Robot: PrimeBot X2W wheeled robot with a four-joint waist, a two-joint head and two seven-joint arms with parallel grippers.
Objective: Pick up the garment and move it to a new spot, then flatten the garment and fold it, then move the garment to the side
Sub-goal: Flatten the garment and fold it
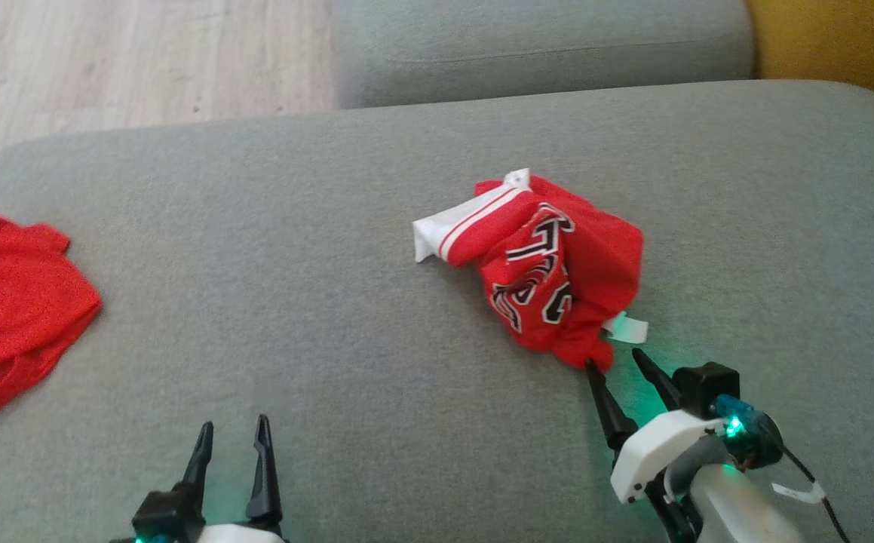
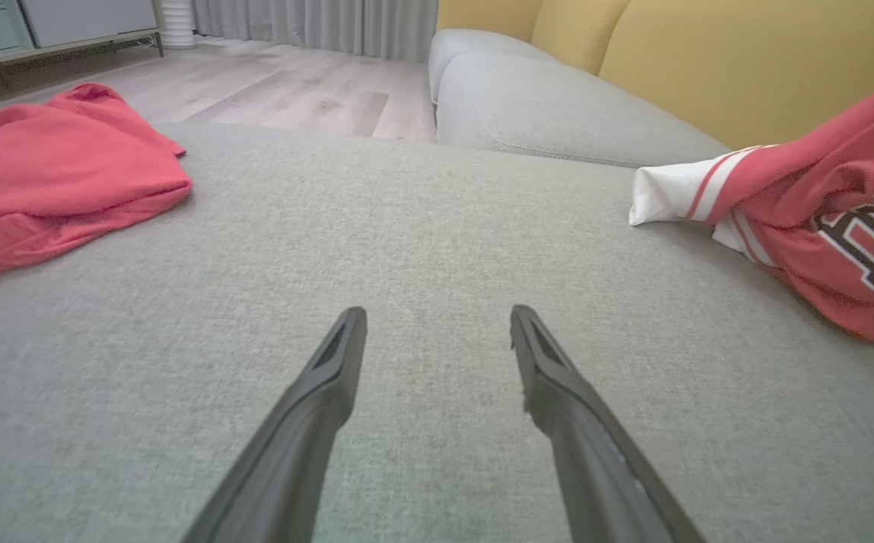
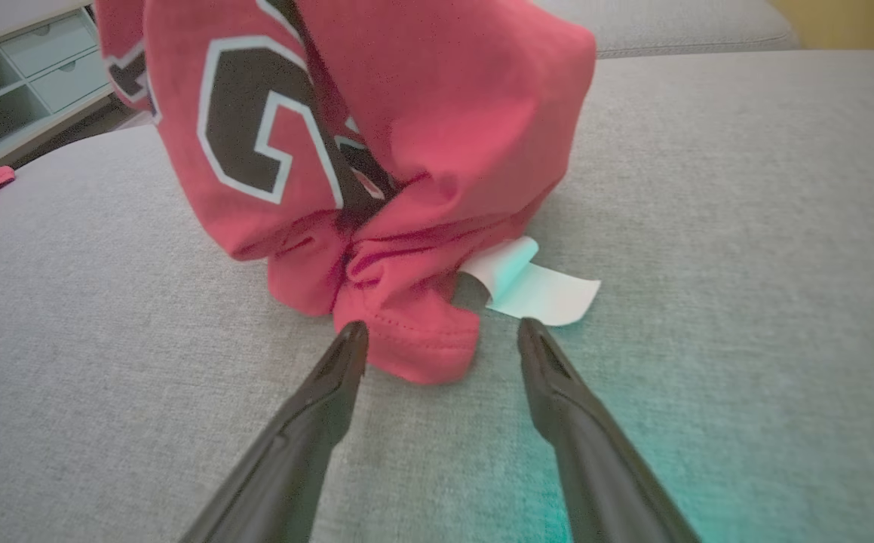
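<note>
Barely started: garment (image 1: 565,264) crumpled just ahead of right end effector (image 1: 614,359), open, empty; left end effector (image 1: 234,422) likewise. Pickup, flattening, folding pending.

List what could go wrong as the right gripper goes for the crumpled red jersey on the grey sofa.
1. The open right gripper sits at a small hem fold of the jersey; closing there may pinch a thin edge that slips.
2. The white tag lies near one finger and could be caught instead of cloth.
3. A second red garment lies at the left end of the cushion; placing the jersey there could mix them.
</note>
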